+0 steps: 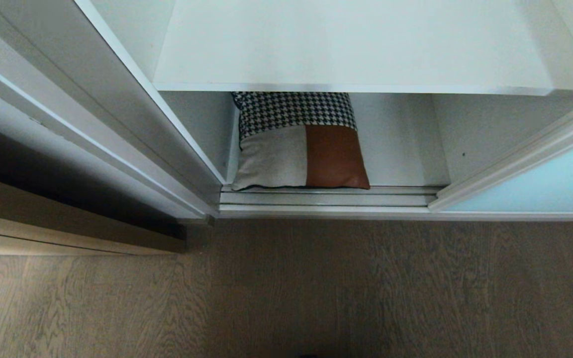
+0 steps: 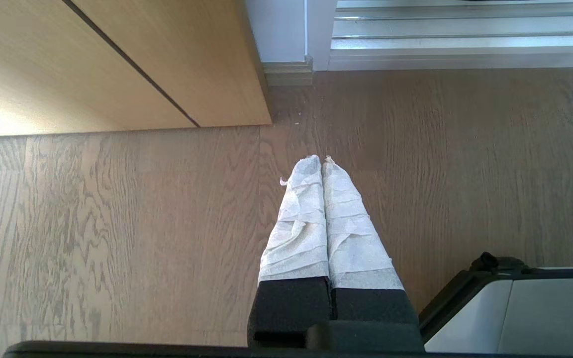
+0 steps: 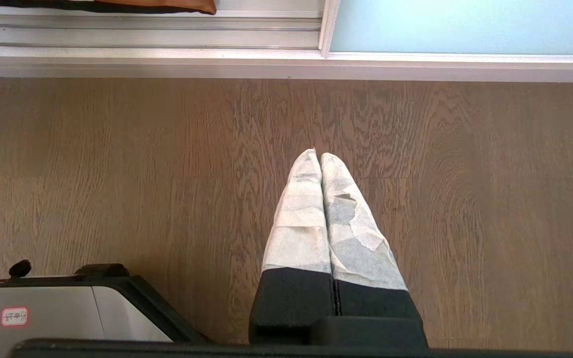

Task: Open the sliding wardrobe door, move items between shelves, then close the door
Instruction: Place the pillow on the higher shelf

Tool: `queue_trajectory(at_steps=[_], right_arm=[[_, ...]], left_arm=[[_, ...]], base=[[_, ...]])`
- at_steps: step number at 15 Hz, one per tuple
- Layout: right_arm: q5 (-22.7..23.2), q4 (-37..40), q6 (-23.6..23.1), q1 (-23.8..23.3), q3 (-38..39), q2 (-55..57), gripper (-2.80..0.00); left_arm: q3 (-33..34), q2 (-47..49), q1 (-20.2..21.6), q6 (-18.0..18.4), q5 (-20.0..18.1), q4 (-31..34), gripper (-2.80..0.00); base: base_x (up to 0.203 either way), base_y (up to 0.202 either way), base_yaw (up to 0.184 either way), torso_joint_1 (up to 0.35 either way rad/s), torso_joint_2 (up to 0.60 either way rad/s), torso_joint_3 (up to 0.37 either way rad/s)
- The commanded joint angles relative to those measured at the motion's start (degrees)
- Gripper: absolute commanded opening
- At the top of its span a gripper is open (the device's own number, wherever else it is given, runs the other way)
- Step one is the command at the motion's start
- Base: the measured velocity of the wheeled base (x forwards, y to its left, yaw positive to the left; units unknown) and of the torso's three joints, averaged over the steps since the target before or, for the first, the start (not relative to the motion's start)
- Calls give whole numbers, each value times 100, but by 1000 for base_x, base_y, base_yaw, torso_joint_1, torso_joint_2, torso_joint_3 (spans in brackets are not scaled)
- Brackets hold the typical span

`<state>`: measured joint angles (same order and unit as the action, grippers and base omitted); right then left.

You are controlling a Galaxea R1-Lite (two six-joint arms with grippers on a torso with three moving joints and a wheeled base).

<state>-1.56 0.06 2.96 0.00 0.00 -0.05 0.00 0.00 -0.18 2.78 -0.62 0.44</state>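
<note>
Hanging low over the wood floor [image 2: 117, 223], the left end effector [image 2: 321, 161] points at a slant down toward the boards, its 2 white-wrapped fingers [image 2: 299, 219] pressed together along their whole length and holding nothing. Just beyond it, toward the wardrobe, stand the corner of a tan wood door [image 2: 117, 59] and the silver bottom track [image 2: 465, 44]; a grey part of the robot's base [image 2: 515, 313] shows beside the arm.

From the head view neither arm is visible. The wardrobe stands open on its left half, a bare white upper shelf [image 1: 351, 44] spanning it. Below that, the cushion [image 1: 299, 141] lies flat on the bottom shelf [image 1: 401, 149], against the left wall and touching the front track. It is roughly square, with no clear long axis; its houndstooth strip points toward the back, the cream panel sits front-left and the rust-brown panel front-right.

Farther right, the sliding wardrobe door [image 1: 540, 186] covers the right half, its frosted blue glass upright in the track.

The right end effector [image 3: 320, 155] hangs likewise, aimed down at the floor before the door's edge, fingers shut tight and empty.
</note>
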Motion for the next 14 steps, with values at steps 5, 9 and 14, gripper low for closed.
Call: queue_trajectory(at_steps=[5,9,14], right_arm=[[-2,-5,-5,0,9,-4,-280],[33,38,-287,0,9,-4,-280],[42,3,-320,0,9,14,-280]], left_arm=[[9,0,1,3,1,0,-280],[9,0,1,3,1,0,-280],[9,0,1,3,1,0,-280]], base=[[0,0,0,0,0,0],[0,0,0,0,0,0],[0,0,0,0,0,0]])
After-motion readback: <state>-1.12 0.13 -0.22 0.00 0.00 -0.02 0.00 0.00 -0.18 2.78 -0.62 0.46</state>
